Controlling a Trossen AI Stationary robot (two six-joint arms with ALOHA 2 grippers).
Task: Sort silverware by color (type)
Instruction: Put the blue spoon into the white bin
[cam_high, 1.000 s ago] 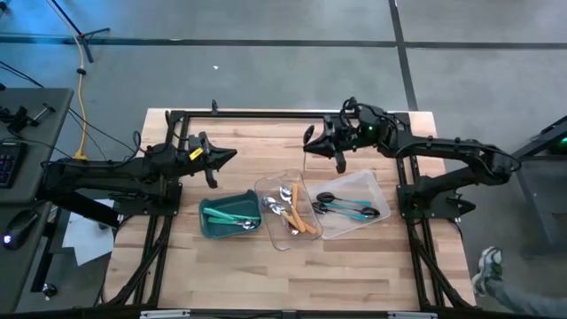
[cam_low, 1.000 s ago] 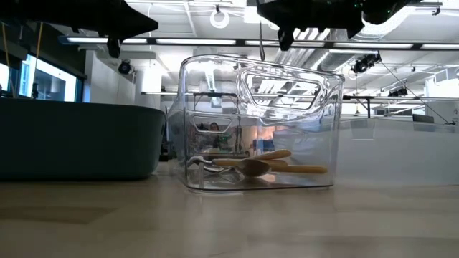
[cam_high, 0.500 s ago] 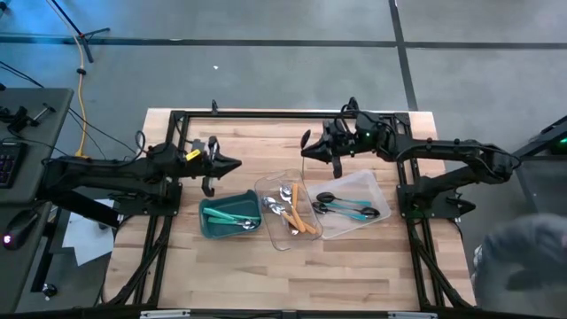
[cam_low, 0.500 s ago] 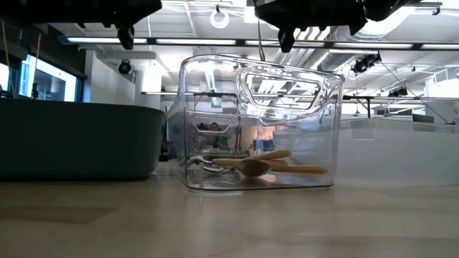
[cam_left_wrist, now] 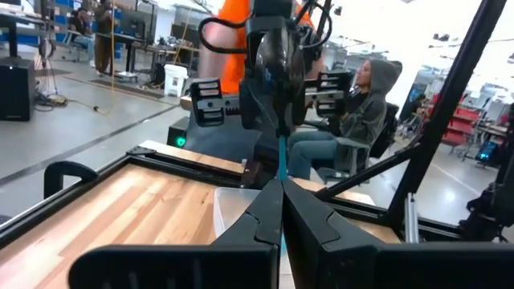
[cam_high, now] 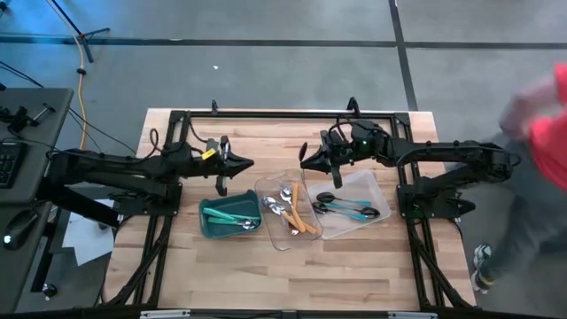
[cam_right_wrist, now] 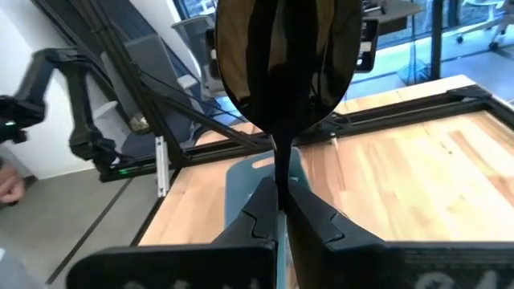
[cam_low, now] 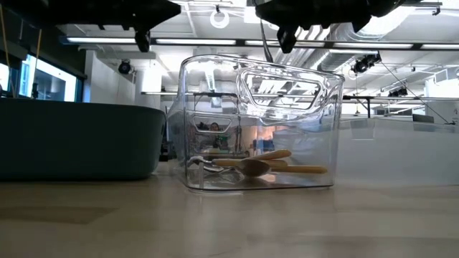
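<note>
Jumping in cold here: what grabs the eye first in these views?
Both arms meet above the table's middle, one pinching a utensil upright: the right gripper holds a black-headed spoon, and the left gripper is shut and empty. Below them sit three containers in a row: a teal bin with teal-handled pieces, a clear tray of orange-handled spoons, and a second clear tray of black-headed ones.

left tool nearer trays, right tool — lower
</note>
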